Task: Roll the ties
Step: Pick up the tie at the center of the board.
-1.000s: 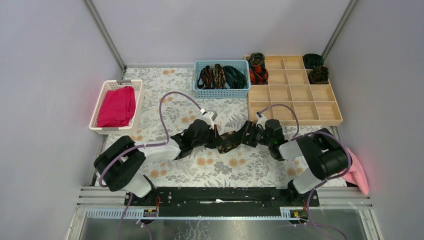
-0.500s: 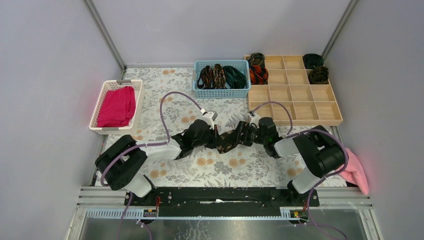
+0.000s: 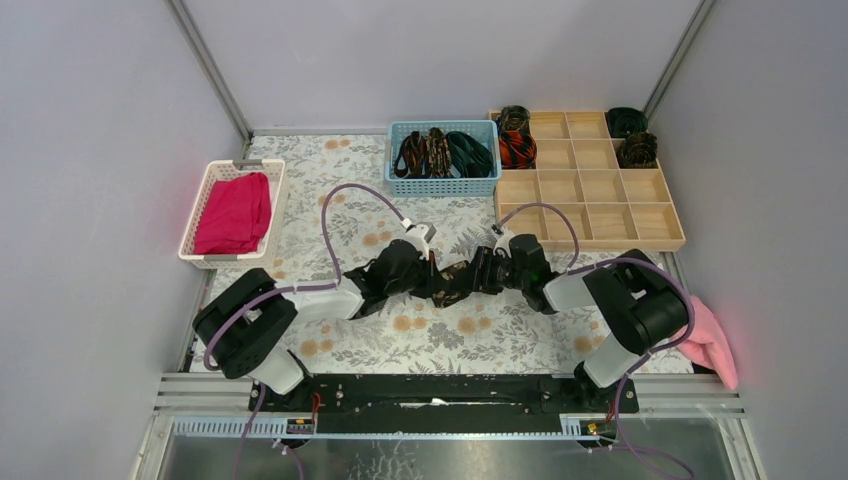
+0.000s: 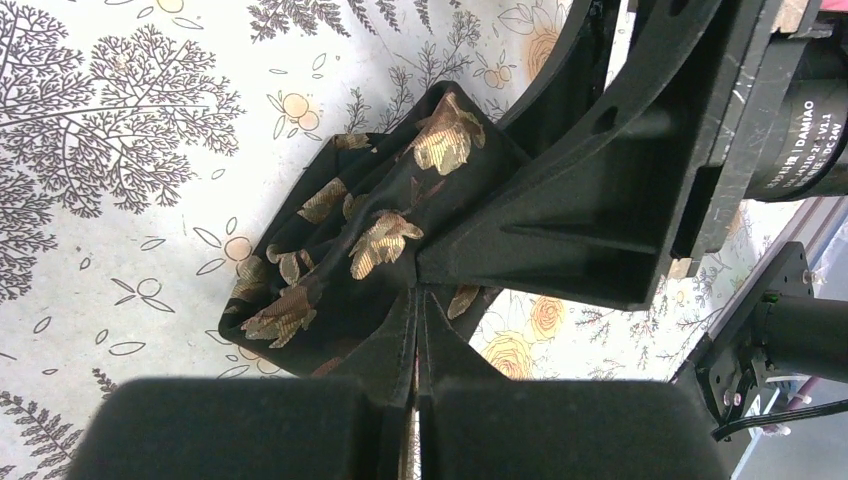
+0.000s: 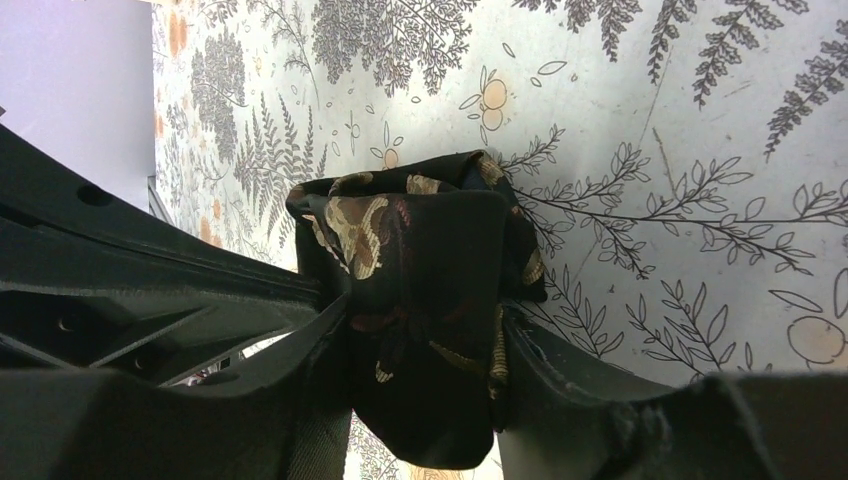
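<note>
1. The step in hand, as I judge it, is finishing the roll of one tie and handing it to the arm that will carry it. The black gold-flecked tie [image 3: 455, 284] sits low at the middle of the flowered table [image 3: 350, 165], between the left gripper [image 3: 433, 273] and the right gripper [image 3: 481, 272]; it is well short of the wooden tray [image 3: 590, 243].
2. The left gripper's fingers [image 4: 250, 430] are pressed together, with a thin fold of the tie pinched in the seam between them; the bulk of the cloth bunches out ahead of them.
3. The right gripper's fingers [image 5: 300, 390] stand either side of the wad and touch both flanks, so they grip the tie across its thickness; how firmly, I cannot tell.
4. From above, the bundle's long axis runs across the table, left to right, from one gripper to the other, sagging a little in the middle. It looks like a lumpy wad rather than a tight coil; which way the coil's own axis points I cannot tell.
5. Next move, in my judgement: the left fingers should let go before the right arm lifts, or the roll may pull open; the right grip must catch every layer. The roll then goes to a free compartment of the tray, where four rolled ties [image 3: 517, 150] sit in the far cells; loose ties [image 3: 440, 155] wait in the blue basket [image 3: 443, 186].
</note>
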Robot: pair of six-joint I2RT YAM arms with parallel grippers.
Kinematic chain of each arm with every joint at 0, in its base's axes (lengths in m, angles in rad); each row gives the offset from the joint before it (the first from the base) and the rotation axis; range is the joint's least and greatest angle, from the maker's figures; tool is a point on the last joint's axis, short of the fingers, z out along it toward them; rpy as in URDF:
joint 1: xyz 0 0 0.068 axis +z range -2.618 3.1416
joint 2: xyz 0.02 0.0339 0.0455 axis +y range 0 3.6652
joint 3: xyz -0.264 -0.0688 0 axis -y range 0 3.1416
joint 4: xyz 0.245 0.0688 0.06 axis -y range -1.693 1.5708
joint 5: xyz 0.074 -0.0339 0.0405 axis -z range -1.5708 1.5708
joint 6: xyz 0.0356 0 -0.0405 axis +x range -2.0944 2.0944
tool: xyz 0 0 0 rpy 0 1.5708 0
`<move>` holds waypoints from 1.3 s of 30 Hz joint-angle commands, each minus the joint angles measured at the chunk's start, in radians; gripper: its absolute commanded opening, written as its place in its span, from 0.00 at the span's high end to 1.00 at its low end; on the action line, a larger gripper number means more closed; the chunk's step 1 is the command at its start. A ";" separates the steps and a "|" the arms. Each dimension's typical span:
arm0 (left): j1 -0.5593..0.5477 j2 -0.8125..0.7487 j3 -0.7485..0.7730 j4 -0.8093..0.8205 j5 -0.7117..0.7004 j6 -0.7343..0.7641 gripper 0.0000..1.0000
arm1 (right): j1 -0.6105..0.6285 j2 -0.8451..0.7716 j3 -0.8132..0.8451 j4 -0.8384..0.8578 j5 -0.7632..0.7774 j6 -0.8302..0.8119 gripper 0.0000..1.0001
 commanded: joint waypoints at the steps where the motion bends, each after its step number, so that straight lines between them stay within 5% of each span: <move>1: -0.004 0.009 0.024 0.031 0.001 0.017 1.00 | 0.023 0.060 -0.031 -0.222 0.044 -0.040 0.52; 12: -0.004 -0.074 0.024 -0.021 -0.042 0.022 1.00 | 0.023 0.008 -0.017 -0.259 0.061 -0.037 0.84; 18: 0.006 -0.154 0.064 -0.220 -0.295 0.000 1.00 | 0.023 -0.028 -0.009 -0.290 0.071 -0.034 1.00; 30: 0.065 0.003 0.076 -0.016 -0.133 -0.005 1.00 | 0.022 -0.163 0.057 -0.477 0.083 -0.042 1.00; 39: 0.064 0.100 0.125 0.057 -0.013 -0.017 1.00 | 0.023 -0.302 0.229 -0.863 0.232 -0.149 1.00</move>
